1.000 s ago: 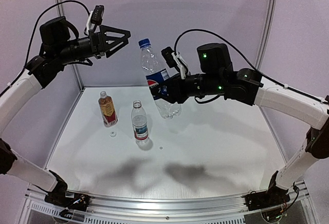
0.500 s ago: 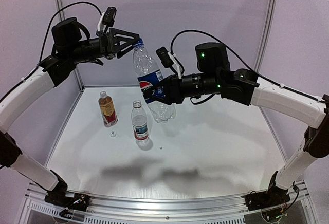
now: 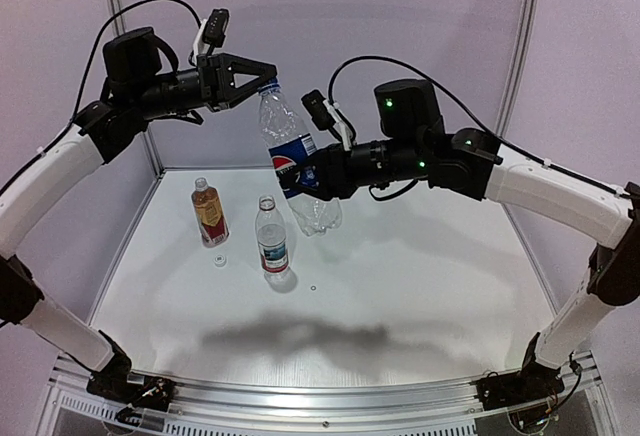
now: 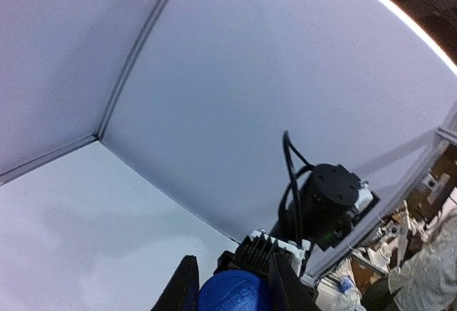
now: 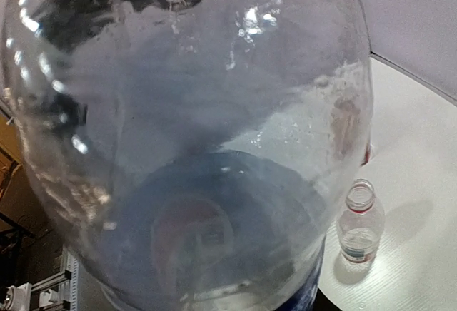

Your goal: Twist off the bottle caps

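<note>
Two of the three bottles look done. The amber bottle (image 3: 209, 214) and the red-white labelled bottle (image 3: 271, 241) stand open-necked on the desk (image 3: 420, 276), left of centre, with a white cap (image 3: 219, 260) lying near them. The third bottle (image 3: 283, 121) is held in mid-air at upper centre, with the right hand (image 3: 308, 178) clamped round its label. The left hand (image 3: 266, 82) is closed tight on its blue cap (image 4: 234, 293), which is not yet off. Only two caps are in view.
</note>
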Controlling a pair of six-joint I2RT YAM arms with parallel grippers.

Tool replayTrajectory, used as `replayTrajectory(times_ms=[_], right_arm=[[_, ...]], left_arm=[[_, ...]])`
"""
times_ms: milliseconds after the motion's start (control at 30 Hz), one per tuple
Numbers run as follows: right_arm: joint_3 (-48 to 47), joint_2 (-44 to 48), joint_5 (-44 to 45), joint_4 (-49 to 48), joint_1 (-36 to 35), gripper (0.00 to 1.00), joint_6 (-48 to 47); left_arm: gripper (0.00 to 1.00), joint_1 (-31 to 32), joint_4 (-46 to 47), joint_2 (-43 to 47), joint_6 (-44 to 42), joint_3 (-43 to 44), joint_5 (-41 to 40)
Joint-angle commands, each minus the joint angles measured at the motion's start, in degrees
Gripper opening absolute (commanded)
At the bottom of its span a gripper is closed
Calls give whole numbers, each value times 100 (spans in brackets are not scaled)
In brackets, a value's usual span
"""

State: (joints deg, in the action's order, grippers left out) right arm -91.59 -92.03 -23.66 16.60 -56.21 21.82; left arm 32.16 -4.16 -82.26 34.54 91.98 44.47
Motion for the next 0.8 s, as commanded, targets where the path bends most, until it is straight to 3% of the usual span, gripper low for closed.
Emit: replayTrajectory(times_ms=[0, 133, 233, 333, 400, 500, 567, 667, 767], right_arm=[[-619, -324, 1532, 664, -14, 40, -436], [-1439, -819, 2599, 1608, -51, 37, -755], [-1694, -1000, 2961, 1829, -135, 36, -965], [-1704, -1035, 3071, 1857, -213, 35, -1044], [-1679, -1032, 3045, 1890, -238, 35, -1073], [-1545, -951, 2979, 1900, -243, 35, -1055], [-1350, -843, 2922, 1834, -245, 35, -1037], [-1085, -617, 2711, 1681, -242, 35, -1012], [-786, -382, 2105, 1358, -244, 35, -972]], left_arm=[[12, 309, -2145, -73, -533, 560, -1693], [10, 750, -3450, -213, -4, 1016, -3726], [10, 888, -3797, -187, 899, 1039, -4397], [13, 946, -4024, -235, 1131, 1288, -4736], [22, 952, -3945, -246, 949, 1401, -4609], [66, 923, -3400, -20, 238, 1268, -4193], [83, 800, -3015, 275, -221, 1041, -4007], [90, 351, -2657, 722, -555, 556, -3441], [90, -197, -1561, 1138, -686, -451, -1861]])
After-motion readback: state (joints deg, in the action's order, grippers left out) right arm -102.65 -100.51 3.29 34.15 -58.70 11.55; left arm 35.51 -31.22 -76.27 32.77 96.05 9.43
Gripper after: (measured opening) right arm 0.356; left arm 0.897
